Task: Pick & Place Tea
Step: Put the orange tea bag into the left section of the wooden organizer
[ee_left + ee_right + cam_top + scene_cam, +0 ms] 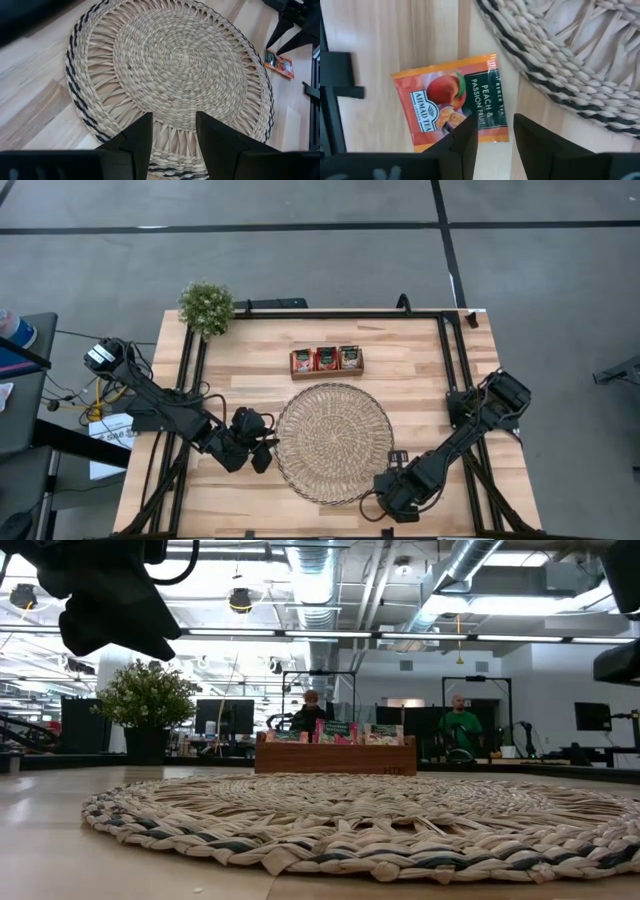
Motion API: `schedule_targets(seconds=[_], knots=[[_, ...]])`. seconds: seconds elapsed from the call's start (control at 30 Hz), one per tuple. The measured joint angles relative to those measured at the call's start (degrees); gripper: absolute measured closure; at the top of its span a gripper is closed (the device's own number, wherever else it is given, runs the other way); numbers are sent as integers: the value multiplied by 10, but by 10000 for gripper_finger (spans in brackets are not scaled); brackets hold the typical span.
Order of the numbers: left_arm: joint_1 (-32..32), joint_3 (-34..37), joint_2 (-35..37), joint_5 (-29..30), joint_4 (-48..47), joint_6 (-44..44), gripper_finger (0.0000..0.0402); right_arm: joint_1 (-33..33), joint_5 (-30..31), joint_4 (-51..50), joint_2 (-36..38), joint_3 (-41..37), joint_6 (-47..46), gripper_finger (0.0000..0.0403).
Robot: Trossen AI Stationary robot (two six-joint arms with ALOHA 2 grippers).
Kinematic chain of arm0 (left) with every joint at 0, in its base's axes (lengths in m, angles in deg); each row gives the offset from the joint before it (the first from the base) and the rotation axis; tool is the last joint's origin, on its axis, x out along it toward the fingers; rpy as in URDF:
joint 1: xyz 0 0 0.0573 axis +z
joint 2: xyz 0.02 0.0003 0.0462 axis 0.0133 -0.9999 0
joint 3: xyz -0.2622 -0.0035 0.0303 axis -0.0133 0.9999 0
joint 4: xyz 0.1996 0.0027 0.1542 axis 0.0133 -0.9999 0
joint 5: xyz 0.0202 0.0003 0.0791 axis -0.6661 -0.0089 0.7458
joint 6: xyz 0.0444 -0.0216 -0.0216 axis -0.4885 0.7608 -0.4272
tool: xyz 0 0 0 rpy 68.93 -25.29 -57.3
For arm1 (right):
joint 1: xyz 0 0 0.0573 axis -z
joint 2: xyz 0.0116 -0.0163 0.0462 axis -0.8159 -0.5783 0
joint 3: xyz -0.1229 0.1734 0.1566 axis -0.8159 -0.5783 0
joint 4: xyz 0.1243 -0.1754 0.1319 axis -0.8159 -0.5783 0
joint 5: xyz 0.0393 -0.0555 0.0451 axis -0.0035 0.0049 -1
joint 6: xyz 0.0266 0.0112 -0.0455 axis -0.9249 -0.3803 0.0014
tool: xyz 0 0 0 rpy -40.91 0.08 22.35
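One sachet [451, 106] is lying flat on the table beside the mat [334, 442]; I'm hovering the right gripper [495, 131] over it, open-jawed, left gripper [174, 131] also open, empty.

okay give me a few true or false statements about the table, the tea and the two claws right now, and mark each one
1. A tea sachet lies flat on the table beside the woven mat. True.
2. The right claw grips that sachet. False: it is open above it.
3. The wooden tray holds upright sachets. True.
4. The left claw is shut on a sachet. False: it is open, empty, at the mat's edge.
5. Sachets lie on the mat. False: none show there.
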Motion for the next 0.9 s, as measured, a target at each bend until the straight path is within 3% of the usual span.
schedule_targets(seconds=[0.43,0.73,0.9], knots=[[0,0,0,0,1,-9,260,0,0,0,-34,-6,-9,291],[0,0,0,0,1,-9,260,1,0,-2,-34,-7,-10,391],[0,0,0,0,2,-9,260,1,0,-14,-36,-7,-34,393]])
